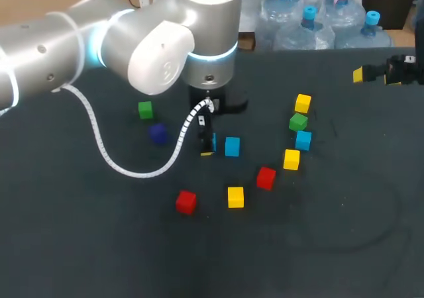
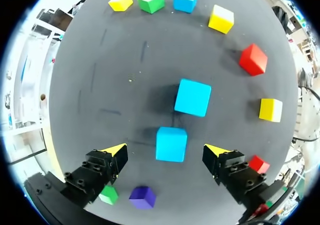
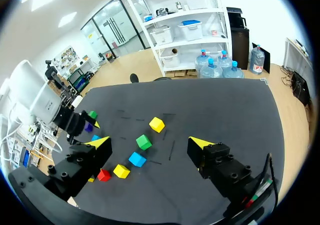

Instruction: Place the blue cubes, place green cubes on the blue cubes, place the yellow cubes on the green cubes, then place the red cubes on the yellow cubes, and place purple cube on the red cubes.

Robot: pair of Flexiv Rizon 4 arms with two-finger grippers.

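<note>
One blue cube lies inside spread left pincer, untouched | right pincer spread, well apart

A dark table bears scattered blue, green, yellow, red, purple cubes.

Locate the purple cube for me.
In the head view the purple cube lies left of centre, close beside a green cube and left of the left end effector.
</note>
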